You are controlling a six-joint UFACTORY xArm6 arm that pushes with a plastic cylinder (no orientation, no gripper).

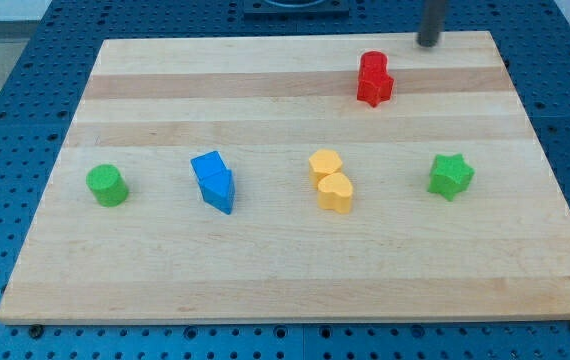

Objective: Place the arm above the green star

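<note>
A dark rod hangs at the far right edge of the pale wooden table (285,250), my tip (428,43) touching no block and gripping nothing, having no jaws. The green star-shaped block (451,176) sits well nearer, slightly right of my tip, on the table's right side. Two stacked-looking red blocks (374,79) lie between, just left of my tip.

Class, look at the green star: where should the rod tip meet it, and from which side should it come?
No gripper here, so it is contact only. My tip sits at the view's top, right of the red blocks. Come down the view to the green star, probably meeting its top edge; that path looks clear.
</note>
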